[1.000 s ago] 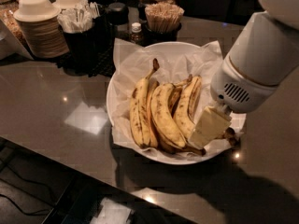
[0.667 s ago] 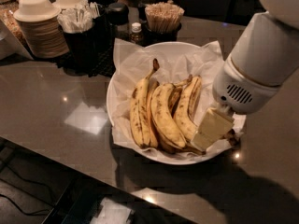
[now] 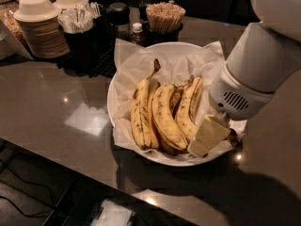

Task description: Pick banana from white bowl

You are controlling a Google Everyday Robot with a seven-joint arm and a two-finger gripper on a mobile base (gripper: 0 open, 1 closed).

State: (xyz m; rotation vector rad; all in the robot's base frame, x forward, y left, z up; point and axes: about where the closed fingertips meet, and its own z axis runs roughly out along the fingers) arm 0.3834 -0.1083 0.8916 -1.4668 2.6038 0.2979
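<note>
The white bowl (image 3: 123,74), wide and lined with crumpled white paper, stands mid-counter and holds several speckled yellow bananas. The rightmost banana (image 3: 187,111) is curved and lies along the bowl's right side. The straighter bananas of the bunch (image 3: 146,112) lie to its left, stems pointing to the far side. My gripper (image 3: 207,135) hangs from the big white arm at the right. It is down in the bowl's near right part, against the lower end of the rightmost banana. A dark stub (image 3: 232,138) shows just right of the gripper.
Stacked off-white paper bowls (image 3: 41,25) stand at the back left. Behind the bowl are a black holder with packets (image 3: 82,27), a small bottle (image 3: 137,32) and a cup of wooden sticks (image 3: 164,17). The counter's front edge runs close below the bowl.
The gripper has sunk a little lower into the bowl's near right side. The bananas and the bowl have not moved.
</note>
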